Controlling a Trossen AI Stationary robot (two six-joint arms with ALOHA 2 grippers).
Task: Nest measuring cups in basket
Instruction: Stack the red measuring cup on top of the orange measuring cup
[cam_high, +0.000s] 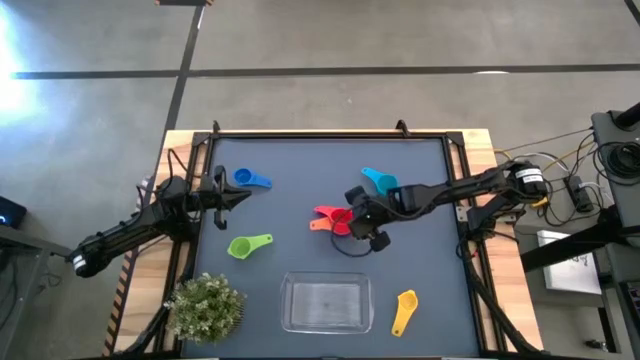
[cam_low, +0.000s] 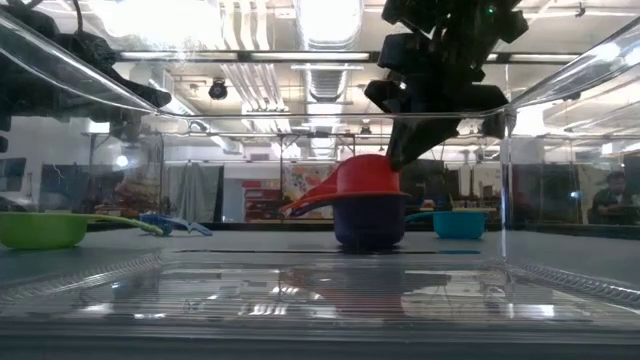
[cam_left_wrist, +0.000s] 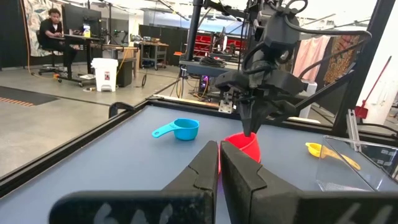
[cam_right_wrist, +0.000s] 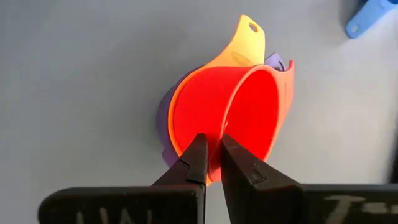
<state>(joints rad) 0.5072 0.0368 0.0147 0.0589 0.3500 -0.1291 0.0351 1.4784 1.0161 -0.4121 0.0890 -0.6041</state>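
Right gripper (cam_right_wrist: 211, 158) pinches the red cup's (cam_right_wrist: 239, 115) rim.
The red cup is tilted over the orange cup, which sits nested in the purple cup (cam_low: 368, 225); left gripper (cam_left_wrist: 219, 165) waits with fingers closed, holding nothing.

Bright, even light throughout; in low view it comes from ceiling strip lights (cam_low: 330, 20) that blow out to white glare. Clear see-through plastic basket wall (cam_low: 560, 90) catches bright streaks, its floor mirrors the lamps. High view: glare patch on floor (cam_high: 20, 40) at one corner; soft, short shadows on dark grey surface (cam_high: 300, 165). Wrist views: own pincer fingers (cam_left_wrist: 239, 186) blurred, out of focus close up.
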